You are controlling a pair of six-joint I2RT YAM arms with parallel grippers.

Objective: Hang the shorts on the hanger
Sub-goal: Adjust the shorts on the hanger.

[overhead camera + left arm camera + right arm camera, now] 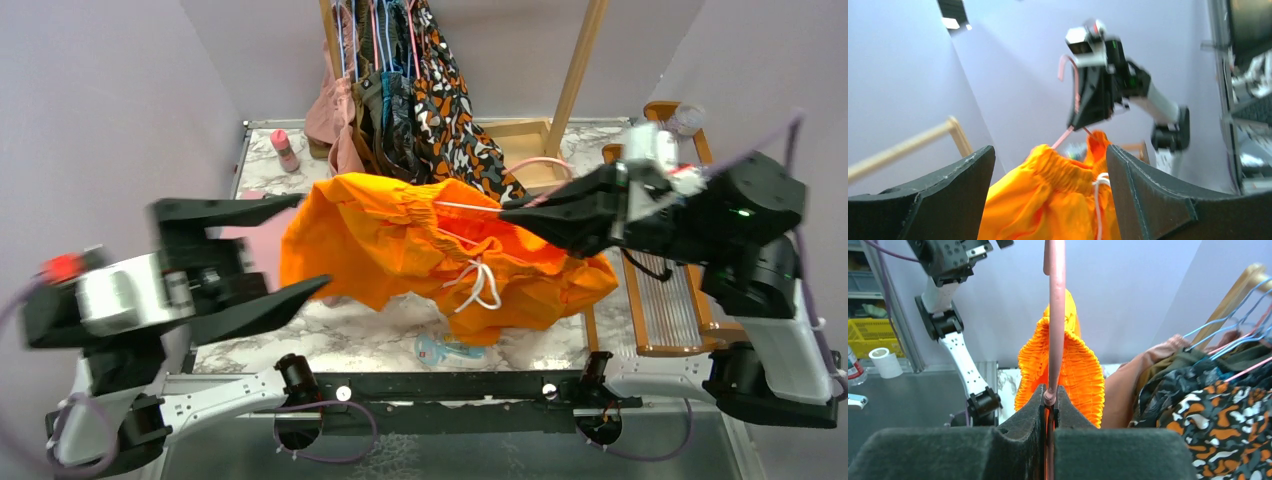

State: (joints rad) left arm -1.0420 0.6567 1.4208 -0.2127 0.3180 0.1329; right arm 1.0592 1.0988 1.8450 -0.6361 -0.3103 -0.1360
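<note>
Above your marble table, the shorts hang in mid-air on the hanger. Your right gripper reaches in level from the right, clamped on its wire. Your left gripper faces the shorts' left edge, its 2 fingers spread wide.

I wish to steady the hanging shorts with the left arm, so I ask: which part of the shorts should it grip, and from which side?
Probably the gathered waistband of the shorts, approached from the left. It is a thick, firm ridge lying straight ahead of the left gripper, jaws open, while the right gripper is shut on the hanger at the far end.
</note>
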